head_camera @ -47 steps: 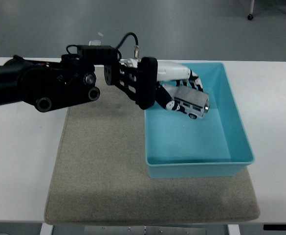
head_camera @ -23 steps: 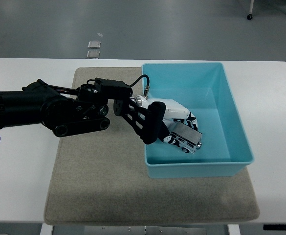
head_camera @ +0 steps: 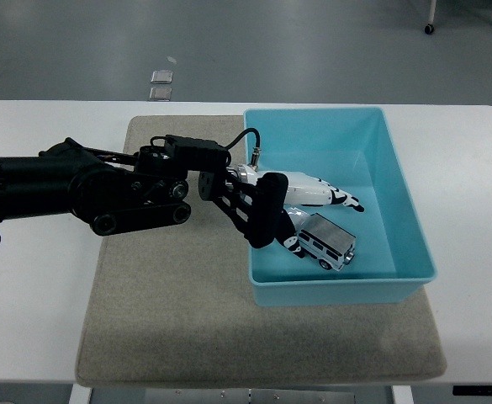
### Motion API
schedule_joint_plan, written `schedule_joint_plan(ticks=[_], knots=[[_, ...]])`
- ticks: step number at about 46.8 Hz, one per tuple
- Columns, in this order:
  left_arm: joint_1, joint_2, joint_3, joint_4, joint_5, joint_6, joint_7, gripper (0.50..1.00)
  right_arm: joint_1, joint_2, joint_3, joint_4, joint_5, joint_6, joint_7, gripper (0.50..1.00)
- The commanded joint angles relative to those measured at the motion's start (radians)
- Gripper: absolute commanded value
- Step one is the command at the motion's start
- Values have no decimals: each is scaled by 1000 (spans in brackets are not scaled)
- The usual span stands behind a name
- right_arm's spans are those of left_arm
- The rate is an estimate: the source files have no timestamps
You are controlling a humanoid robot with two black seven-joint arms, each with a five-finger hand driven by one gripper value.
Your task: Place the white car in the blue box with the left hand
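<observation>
Reaching in from the left over the beige felt mat [head_camera: 170,295] and the light-blue plastic box's [head_camera: 405,181] left wall, black-armed left hand with white fingers [head_camera: 317,202] spread flat, gripping nothing, open around the small white-and-silver boxy toy car [head_camera: 326,245]. Resting on the box floor near the front wall. Probably light, rigid, smooth-sided; best pinched across the flat flanks, clear of the wheels.

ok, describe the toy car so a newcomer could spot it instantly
On the white table sits a grey felt mat carrying an open light-blue plastic box. The small boxy white-and-silver toy car lies on the box's floor near its front wall, between the left robot hand's fingers: it's the only loose item inside.
</observation>
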Motion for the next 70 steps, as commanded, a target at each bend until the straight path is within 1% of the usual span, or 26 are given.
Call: schedule_joint_plan(ticks=[1,11,15,19,22,28,31,34,38,42,47,50,56,61,70], knots=[[-1,11,-56,4,-22,1,0,994,0,0,0,0,0,0,0,936],[-1,43,-173,1,-140,9,2,994,0,0,0,0,0,0,0,936],[1,66,-230,1,-203,12,2,994,0,0,0,0,0,0,0,936],[7,98,-303,1,-287,14,2,994,0,0,0,0,0,0,0,936],[33,127,-357,10,-381,14,2,996,0,0,0,0,0,0,0,936],[82,170,-455,58,-568,20,2,996,0,0,0,0,0,0,0,936],[108,192,-510,99,-652,31,0,996,0,0,0,0,0,0,0,936],[143,196,-572,151,-730,41,-1,996,0,0,0,0,0,0,0,936],[179,198,-639,210,-800,41,-1,996,0,0,0,0,0,0,0,936],[211,201,-675,242,-835,49,-1,996,0,0,0,0,0,0,0,936],[252,209,-727,280,-875,78,0,996,0,0,0,0,0,0,0,936],[274,209,-750,299,-893,86,0,996,0,0,0,0,0,0,0,936],[308,209,-785,328,-935,92,0,996,0,0,0,0,0,0,0,936],[331,209,-811,339,-1001,92,2,999,0,0,0,0,0,0,0,936],[367,210,-813,359,-1117,84,19,1000,0,0,0,0,0,0,0,936]])
